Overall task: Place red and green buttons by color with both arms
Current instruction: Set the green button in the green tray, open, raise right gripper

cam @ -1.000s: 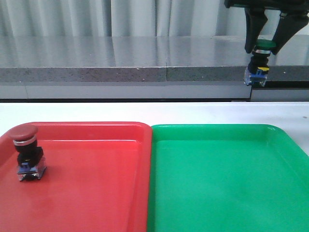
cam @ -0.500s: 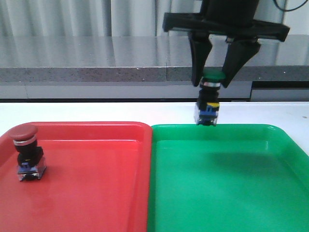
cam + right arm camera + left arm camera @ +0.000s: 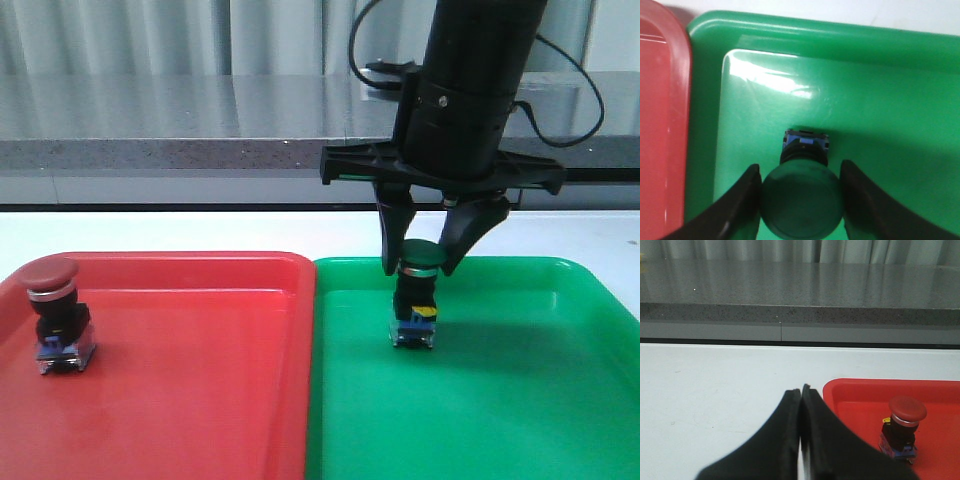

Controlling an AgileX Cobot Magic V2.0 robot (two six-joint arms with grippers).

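Note:
The green button (image 3: 417, 296) stands upright in the green tray (image 3: 530, 400) near its back left part, its blue base at or just above the tray floor. My right gripper (image 3: 420, 262) is shut on its green cap from above; in the right wrist view the two fingers press both sides of the cap (image 3: 801, 200). The red button (image 3: 53, 313) stands upright at the left side of the red tray (image 3: 200, 400). It also shows in the left wrist view (image 3: 902, 427). My left gripper (image 3: 801, 390) is shut and empty, above the white table beside the red tray's corner (image 3: 840, 390).
The red and green trays lie side by side on a white table (image 3: 200, 230). A grey stone ledge (image 3: 200, 150) runs along the back. A black cable (image 3: 570, 90) loops off the right arm.
My right gripper has carried the green button from high at the back right leftward and down into the green tray. The red button has not moved.

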